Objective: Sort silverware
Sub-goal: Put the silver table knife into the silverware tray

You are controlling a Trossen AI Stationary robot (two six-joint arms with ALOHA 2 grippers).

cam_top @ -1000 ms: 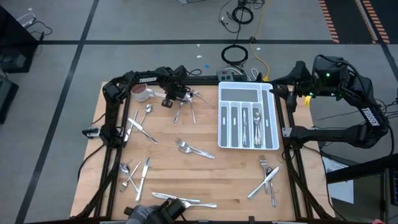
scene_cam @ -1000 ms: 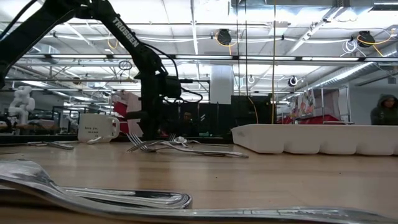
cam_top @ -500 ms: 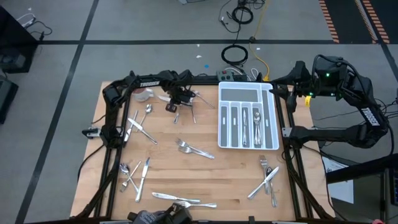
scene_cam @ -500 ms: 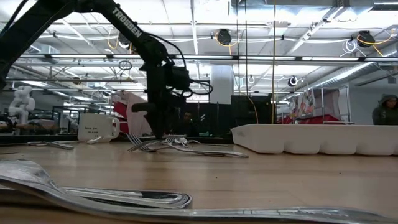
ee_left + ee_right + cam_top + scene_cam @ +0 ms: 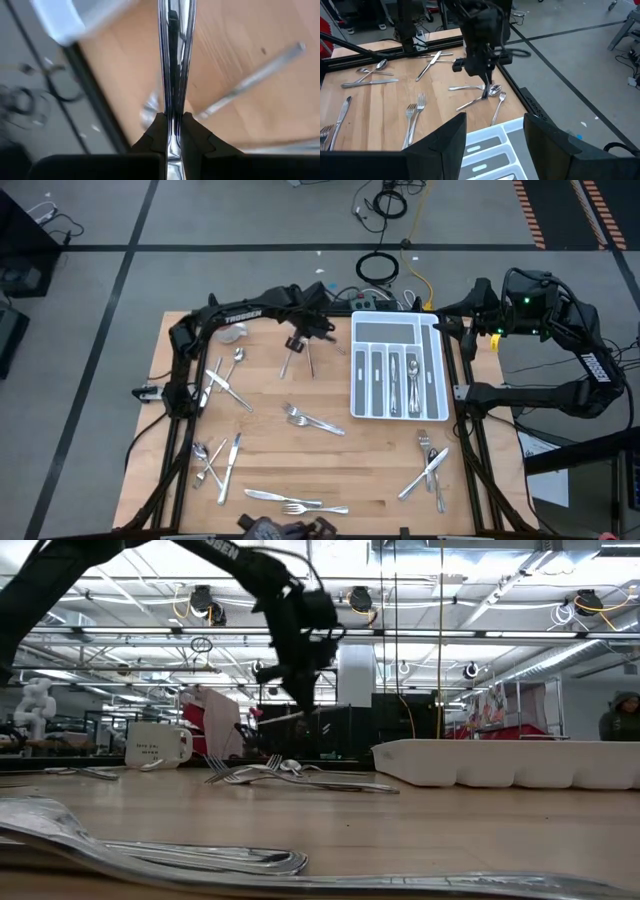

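Left gripper (image 5: 300, 343) fingers pinch one silverware piece (image 5: 172, 60) near its middle near tray (image 5: 396, 410); could slip. Right gripper (image 5: 495, 137) fingers partly open.

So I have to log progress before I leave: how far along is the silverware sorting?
Early stage. A few pieces already lie in the white tray. The left gripper is shut on one piece of silverware, lifted above the table's far side beside the tray. The right gripper waits open off the tray's far right corner. Most of the job remains: loose forks, spoons and knives lie scattered over the table.
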